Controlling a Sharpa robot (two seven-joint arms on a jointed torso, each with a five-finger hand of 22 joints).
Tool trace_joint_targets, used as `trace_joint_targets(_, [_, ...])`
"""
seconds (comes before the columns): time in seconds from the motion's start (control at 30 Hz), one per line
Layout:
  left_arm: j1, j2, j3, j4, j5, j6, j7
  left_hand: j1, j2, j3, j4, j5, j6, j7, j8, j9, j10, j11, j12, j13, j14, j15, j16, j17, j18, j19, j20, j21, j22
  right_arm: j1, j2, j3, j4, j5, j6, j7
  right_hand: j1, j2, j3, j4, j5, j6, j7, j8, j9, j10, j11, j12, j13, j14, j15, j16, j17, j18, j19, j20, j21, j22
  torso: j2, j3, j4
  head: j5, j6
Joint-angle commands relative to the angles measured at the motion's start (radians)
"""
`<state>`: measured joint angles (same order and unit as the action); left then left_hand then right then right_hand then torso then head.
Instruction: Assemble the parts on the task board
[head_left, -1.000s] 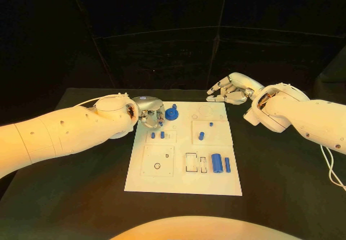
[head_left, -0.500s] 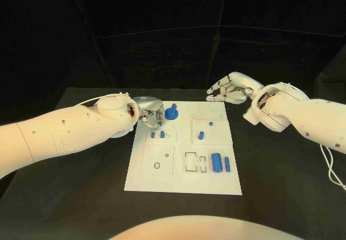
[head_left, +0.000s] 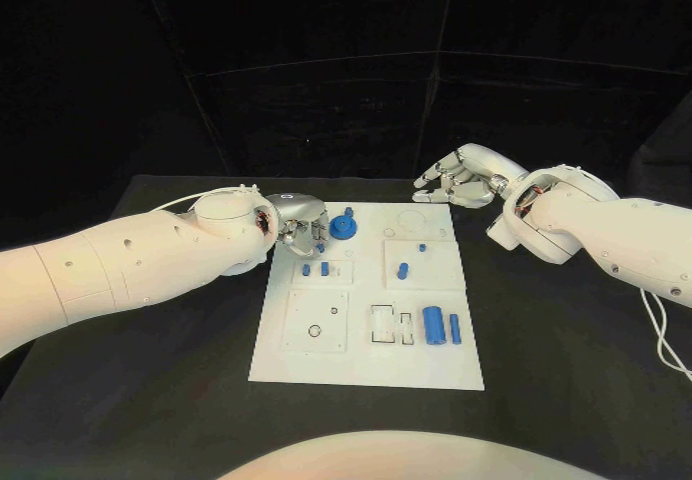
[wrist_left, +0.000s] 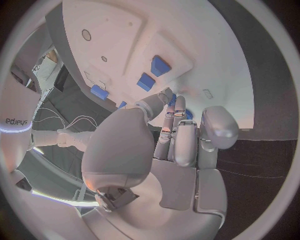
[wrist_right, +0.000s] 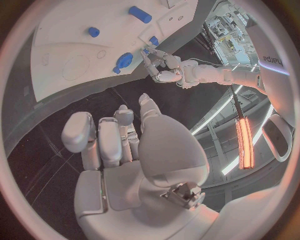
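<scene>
The white task board (head_left: 368, 355) lies in the middle of the black table. My left hand (head_left: 296, 225) hovers over the board's far left corner with its fingers (wrist_left: 178, 130) curled in. A bit of blue shows between them, and I cannot tell whether they hold it. Just right of that hand stands a round blue part (head_left: 343, 226) (wrist_right: 124, 61). Two small blue parts (head_left: 315, 269) (wrist_left: 153, 72) sit nearer me. My right hand (head_left: 459, 180) (wrist_right: 119, 135) hangs above the table beyond the far right corner, fingers loosely apart and holding nothing.
More blue parts lie on the board: a short peg (head_left: 404, 269), a thick cylinder (head_left: 433, 323) and a thin bar (head_left: 454, 329) beside it. A square inset with a ring (head_left: 316, 328) sits at the near left. Bare black table surrounds the board.
</scene>
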<state>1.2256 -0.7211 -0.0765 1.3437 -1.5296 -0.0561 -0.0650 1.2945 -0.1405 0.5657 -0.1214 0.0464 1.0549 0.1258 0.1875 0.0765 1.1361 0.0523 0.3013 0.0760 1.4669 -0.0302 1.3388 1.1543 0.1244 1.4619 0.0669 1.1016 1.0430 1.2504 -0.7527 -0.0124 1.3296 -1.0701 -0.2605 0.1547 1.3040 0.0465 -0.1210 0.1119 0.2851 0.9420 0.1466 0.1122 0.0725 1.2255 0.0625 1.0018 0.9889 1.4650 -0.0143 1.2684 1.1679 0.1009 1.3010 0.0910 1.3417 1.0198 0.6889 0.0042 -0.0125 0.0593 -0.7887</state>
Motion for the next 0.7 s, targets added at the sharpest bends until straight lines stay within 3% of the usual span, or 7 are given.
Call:
trace_joint_targets(0.03, [0.000, 0.001, 0.000, -0.001, 0.001, 0.010, -0.001, -0.015, -0.007, -0.010, 0.001, 0.003, -0.043, 0.003, -0.030, -0.011, -0.009, 0.006, -0.015, -0.003, 0.028, 0.003, -0.003, -0.004, -0.018, -0.010, 0.001, 0.001, 0.000, 0.002, 0.000, 0.001, 0.000, 0.003, -0.002, 0.009, 0.002, 0.008, -0.004, -0.002, 0.006, -0.004, 0.002, 0.006, 0.000, -0.007, -0.003, -0.004, -0.001, 0.026, -0.004, -0.002, -0.001, 0.006, -0.008, -0.001, -0.007, -0.001, 0.001, 0.0002, -0.0004, 0.000, 0.000])
trace_joint_targets(0.17, [0.000, 0.001, 0.000, -0.003, 0.001, 0.005, -0.002, -0.028, -0.021, -0.018, 0.005, 0.003, -0.104, 0.003, -0.071, -0.015, -0.029, 0.011, -0.036, -0.007, 0.027, 0.006, -0.005, -0.010, -0.018, -0.012, 0.004, -0.002, -0.001, 0.002, -0.001, 0.001, 0.000, 0.003, -0.002, 0.008, 0.002, 0.008, -0.004, -0.002, 0.006, -0.004, 0.002, 0.006, 0.000, -0.007, -0.003, -0.004, -0.001, 0.026, -0.004, -0.002, -0.001, 0.006, -0.008, -0.001, -0.007, -0.001, 0.000, 0.0002, -0.0003, -0.001, 0.001])
trace_joint_targets(0.37, [0.000, -0.001, 0.000, -0.003, 0.014, -0.009, -0.004, -0.031, -0.030, -0.029, 0.008, 0.003, -0.133, 0.006, -0.093, -0.013, -0.062, 0.022, -0.060, -0.010, 0.025, 0.014, -0.009, -0.020, -0.018, -0.015, 0.010, -0.009, -0.005, 0.002, -0.002, 0.001, 0.000, 0.002, -0.003, 0.000, 0.004, 0.007, -0.006, -0.003, 0.006, -0.004, 0.002, 0.007, -0.001, -0.019, -0.003, -0.023, -0.020, 0.025, -0.004, -0.008, -0.007, 0.007, -0.011, -0.001, -0.011, -0.009, 0.000, 0.0002, 0.0001, -0.002, 0.001])
trace_joint_targets(0.47, [0.000, -0.005, 0.000, -0.001, 0.018, -0.017, -0.004, -0.029, -0.031, -0.032, 0.008, 0.003, -0.139, 0.006, -0.098, -0.013, -0.070, 0.024, -0.066, -0.010, 0.024, 0.016, -0.010, -0.024, -0.017, -0.015, 0.012, -0.011, -0.007, 0.002, -0.003, 0.001, 0.000, -0.005, 0.001, -0.011, 0.012, 0.009, -0.009, -0.005, 0.005, -0.008, 0.002, 0.008, -0.001, -0.124, -0.003, -0.201, -0.192, 0.020, -0.005, -0.027, -0.026, 0.011, -0.024, -0.001, -0.024, -0.034, 0.000, 0.0002, 0.0002, -0.002, 0.002])
trace_joint_targets(0.57, [0.000, -0.010, 0.000, 0.003, 0.020, -0.022, -0.002, -0.029, -0.032, -0.035, 0.008, 0.003, -0.140, 0.006, -0.099, -0.012, -0.073, 0.026, -0.068, -0.010, 0.024, 0.017, -0.011, -0.027, -0.017, -0.016, 0.013, -0.012, -0.008, 0.002, -0.005, 0.001, 0.001, -0.018, 0.008, -0.022, 0.036, 0.010, -0.005, -0.017, 0.005, -0.002, 0.001, 0.013, 0.000, -0.143, -0.005, -0.256, -0.237, 0.013, -0.006, -0.053, -0.054, 0.017, -0.038, -0.003, -0.040, -0.062, 0.000, -0.0004, 0.0000, -0.001, 0.003])
trace_joint_targets(0.7, [0.000, -0.033, 0.000, 0.019, 0.043, -0.037, 0.007, -0.029, -0.033, -0.037, 0.009, 0.003, -0.139, 0.007, -0.100, -0.011, -0.078, 0.027, -0.071, -0.010, 0.023, 0.018, -0.012, -0.029, -0.017, -0.016, 0.014, -0.014, -0.009, 0.002, -0.016, 0.001, 0.008, -0.071, 0.026, -0.043, 0.104, 0.010, 0.020, -0.056, -0.032, 0.026, 0.000, 0.021, 0.000, -0.162, -0.006, -0.406, -0.370, 0.008, -0.009, -0.096, -0.095, 0.022, -0.049, -0.008, -0.064, -0.097, 0.000, -0.0011, 0.0002, -0.003, 0.006])
